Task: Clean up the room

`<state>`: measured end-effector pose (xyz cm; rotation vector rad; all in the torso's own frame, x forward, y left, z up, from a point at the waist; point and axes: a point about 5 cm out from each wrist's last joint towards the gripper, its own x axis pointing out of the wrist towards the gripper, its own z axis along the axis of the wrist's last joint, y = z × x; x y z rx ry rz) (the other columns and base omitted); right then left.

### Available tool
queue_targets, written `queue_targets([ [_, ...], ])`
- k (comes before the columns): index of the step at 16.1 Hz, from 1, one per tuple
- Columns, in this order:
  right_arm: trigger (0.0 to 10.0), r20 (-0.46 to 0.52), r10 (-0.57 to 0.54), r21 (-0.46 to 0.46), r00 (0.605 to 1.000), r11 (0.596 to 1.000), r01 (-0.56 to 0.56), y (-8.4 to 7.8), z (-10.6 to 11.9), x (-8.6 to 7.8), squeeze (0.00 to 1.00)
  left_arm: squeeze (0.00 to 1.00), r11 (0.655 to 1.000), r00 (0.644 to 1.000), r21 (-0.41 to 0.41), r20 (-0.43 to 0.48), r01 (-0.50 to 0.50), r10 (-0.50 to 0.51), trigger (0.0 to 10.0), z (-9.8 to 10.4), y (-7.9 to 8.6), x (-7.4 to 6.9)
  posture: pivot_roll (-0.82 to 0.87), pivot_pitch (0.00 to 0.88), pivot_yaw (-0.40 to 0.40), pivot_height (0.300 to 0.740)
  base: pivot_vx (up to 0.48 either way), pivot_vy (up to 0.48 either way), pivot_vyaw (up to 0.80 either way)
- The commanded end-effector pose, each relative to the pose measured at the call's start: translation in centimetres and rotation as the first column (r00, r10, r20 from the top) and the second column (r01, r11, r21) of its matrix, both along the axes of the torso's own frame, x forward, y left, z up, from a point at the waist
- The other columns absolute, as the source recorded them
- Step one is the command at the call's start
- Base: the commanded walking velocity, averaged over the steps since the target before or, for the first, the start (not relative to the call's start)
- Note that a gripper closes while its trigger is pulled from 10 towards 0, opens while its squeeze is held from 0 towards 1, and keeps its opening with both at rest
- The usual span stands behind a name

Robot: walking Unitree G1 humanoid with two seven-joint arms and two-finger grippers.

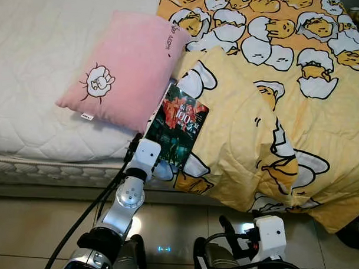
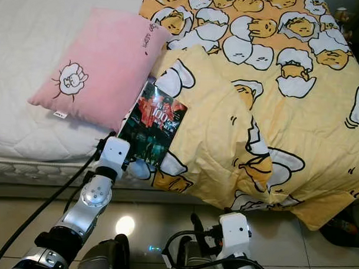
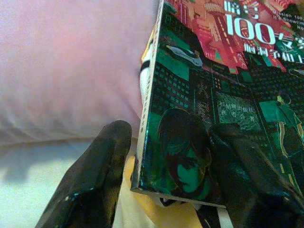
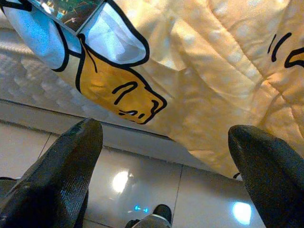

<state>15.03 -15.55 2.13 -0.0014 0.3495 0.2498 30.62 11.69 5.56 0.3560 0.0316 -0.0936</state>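
Low over the tiled floor (image 1: 35,224), the right gripper (image 4: 166,156) hangs with its fingers spread wide, nothing between them, below the drooping edge of the yellow egg-print quilt (image 1: 275,102). Just beyond, the left gripper (image 3: 171,161) is open at the near end of a dark green and red book (image 1: 178,127), which lies at the bed's edge on the quilt, beside the pink pillow (image 1: 125,70) resting on the white mattress (image 1: 34,58).
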Motion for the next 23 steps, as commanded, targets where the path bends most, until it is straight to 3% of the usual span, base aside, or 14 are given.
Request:
queue_targets([
  [1,10.0,-0.003,0.002,-0.008,1.0,1.0,-0.002,-0.1,0.2,-0.3,0.0,0.0,1.0,0.998,-0.014,-0.068,-0.003,0.002,10.0,-1.3,0.0,-0.7,-0.2,0.253,-0.024,0.74,0.0,0.0,0.0],
  [4,10.0,-0.004,0.003,-0.009,1.0,1.0,-0.003,-0.1,0.2,-0.2,0.0,0.0,0.999,0.997,-0.049,-0.08,-0.01,0.006,10.0,-1.2,-0.1,-0.6,-0.19,0.254,-0.025,0.74,0.0,0.0,0.0],
  [6,10.0,-0.004,0.002,-0.009,1.0,1.0,-0.002,-0.2,0.2,-0.2,0.0,0.0,0.994,0.994,-0.104,-0.111,-0.015,0.004,10.0,-1.4,-0.3,-0.6,-0.2,0.255,-0.025,0.74,0.0,0.0,0.0],
  [8,10.0,-0.005,0.001,-0.01,1.0,1.0,-0.001,-0.2,0.1,-0.2,0.0,0.0,0.975,0.983,-0.215,-0.182,-0.05,0.011,10.0,-1.9,-0.5,-0.6,-0.2,0.255,-0.025,0.74,0.0,0.0,0.0],
  [10,10.0,-0.005,0.002,-0.009,1.0,1.0,-0.002,-0.1,0.2,-0.2,0.0,0.0,0.965,0.983,-0.259,-0.183,-0.041,-0.007,10.0,-1.7,-0.9,-0.5,-0.2,0.256,-0.024,0.74,0.0,0.0,0.0],
  [11,10.0,-0.004,0.002,-0.008,1.0,1.0,-0.003,-0.1,0.1,-0.2,0.0,0.0,0.958,0.983,-0.285,-0.184,-0.039,-0.015,1.8,-1.5,-1.1,-0.3,-0.2,0.256,-0.024,0.74,0.0,0.0,0.0],
  [12,10.0,-0.004,0.003,-0.008,1.0,1.0,-0.003,-0.1,0.1,-0.2,0.0,0.0,0.957,0.984,-0.287,-0.176,-0.033,-0.019,0.0,-1.2,-1.2,-0.1,-0.2,0.256,-0.024,0.74,0.0,0.0,0.0],
  [16,10.0,-0.003,0.002,-0.007,1.0,1.0,-0.002,0.0,0.1,-0.2,0.0,0.0,0.951,0.989,-0.309,-0.135,0.014,-0.059,0.0,-0.3,-1.6,0.3,-0.2,0.253,-0.023,0.74,0.0,0.0,0.0],
  [23,10.0,0.0,0.001,-0.006,1.0,1.0,-0.001,0.0,0.1,0.1,0.0,0.0,0.908,0.976,-0.42,-0.193,0.01,-0.1,0.0,-0.6,-1.9,0.6,-0.2,0.256,-0.02,0.74,0.0,0.0,0.0],
])
